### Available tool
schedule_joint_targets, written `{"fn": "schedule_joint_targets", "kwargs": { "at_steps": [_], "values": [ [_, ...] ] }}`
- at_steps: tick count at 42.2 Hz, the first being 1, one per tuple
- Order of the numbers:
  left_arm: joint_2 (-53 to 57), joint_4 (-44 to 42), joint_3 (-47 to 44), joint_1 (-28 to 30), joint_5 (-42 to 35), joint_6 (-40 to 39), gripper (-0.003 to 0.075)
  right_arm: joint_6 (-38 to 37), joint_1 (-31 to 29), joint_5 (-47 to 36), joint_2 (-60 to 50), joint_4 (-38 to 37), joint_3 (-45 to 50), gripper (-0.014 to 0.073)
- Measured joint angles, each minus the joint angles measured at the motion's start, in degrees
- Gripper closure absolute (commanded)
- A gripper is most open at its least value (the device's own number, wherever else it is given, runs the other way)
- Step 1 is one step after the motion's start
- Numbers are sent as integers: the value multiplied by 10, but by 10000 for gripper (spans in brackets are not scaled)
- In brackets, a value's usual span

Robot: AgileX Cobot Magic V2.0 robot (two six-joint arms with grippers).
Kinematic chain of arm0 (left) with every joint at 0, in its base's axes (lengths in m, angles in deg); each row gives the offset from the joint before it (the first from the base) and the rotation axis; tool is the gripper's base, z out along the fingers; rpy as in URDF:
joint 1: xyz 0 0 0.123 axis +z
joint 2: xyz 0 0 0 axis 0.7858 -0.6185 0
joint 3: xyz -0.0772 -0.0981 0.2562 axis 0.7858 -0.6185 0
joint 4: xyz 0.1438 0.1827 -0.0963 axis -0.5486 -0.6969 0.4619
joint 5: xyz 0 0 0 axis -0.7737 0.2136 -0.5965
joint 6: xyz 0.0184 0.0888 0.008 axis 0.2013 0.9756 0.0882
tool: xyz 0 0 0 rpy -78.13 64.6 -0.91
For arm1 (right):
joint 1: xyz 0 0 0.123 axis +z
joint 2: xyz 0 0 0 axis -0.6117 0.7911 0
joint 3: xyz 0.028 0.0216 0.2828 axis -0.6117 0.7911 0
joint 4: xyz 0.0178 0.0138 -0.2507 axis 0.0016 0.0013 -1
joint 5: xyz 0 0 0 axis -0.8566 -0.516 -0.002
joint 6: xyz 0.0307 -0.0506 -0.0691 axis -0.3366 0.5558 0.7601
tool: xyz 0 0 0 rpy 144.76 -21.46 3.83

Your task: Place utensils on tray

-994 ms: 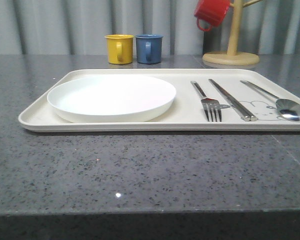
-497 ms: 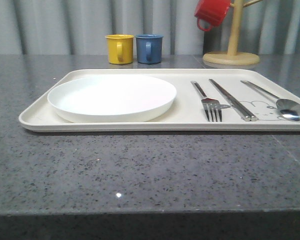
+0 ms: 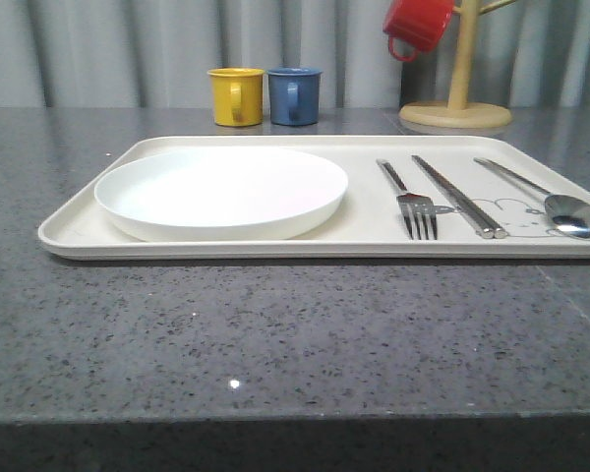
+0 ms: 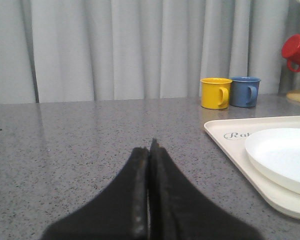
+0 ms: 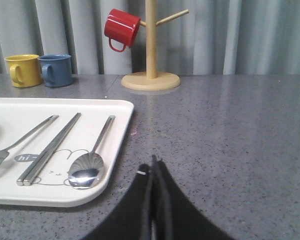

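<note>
The cream tray [image 3: 79,231] lies across the table. On it, from left to right, rest the round white plate [image 3: 221,189], the fork [image 3: 410,202], the chopsticks [image 3: 457,196] and the spoon [image 3: 560,208]. In the right wrist view the spoon [image 5: 90,160], the chopsticks [image 5: 50,148] and the fork [image 5: 20,142] lie side by side on the tray [image 5: 115,107]. My right gripper [image 5: 153,167] is shut and empty above bare table, to the right of the tray. My left gripper [image 4: 150,148] is shut and empty, left of the tray [image 4: 230,145] and plate [image 4: 285,155].
A yellow mug [image 3: 235,95] and a blue mug [image 3: 293,94] stand behind the tray. A wooden mug tree [image 3: 457,98] at the back right holds a red mug [image 3: 416,25]. Grey curtains close off the back. Speckled grey table [image 3: 275,344] spreads in front of the tray.
</note>
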State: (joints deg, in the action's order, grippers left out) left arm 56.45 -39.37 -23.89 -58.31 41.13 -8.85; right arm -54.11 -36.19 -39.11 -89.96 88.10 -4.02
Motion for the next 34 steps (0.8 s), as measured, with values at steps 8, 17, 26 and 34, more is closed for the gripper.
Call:
{"fn": "schedule_joint_targets", "kwargs": {
  "at_steps": [8,17,26,34],
  "values": [
    [0,0,0,0,0,0,741,-2,0,0,0,-3,0,707],
    [0,0,0,0,0,0,741,-2,0,0,0,-3,0,707],
    [0,0,0,0,0,0,741,-2,0,0,0,-3,0,707],
    [0,0,0,26,-1,0,741,-2,0,0,0,-3,0,707]
  ]
}}
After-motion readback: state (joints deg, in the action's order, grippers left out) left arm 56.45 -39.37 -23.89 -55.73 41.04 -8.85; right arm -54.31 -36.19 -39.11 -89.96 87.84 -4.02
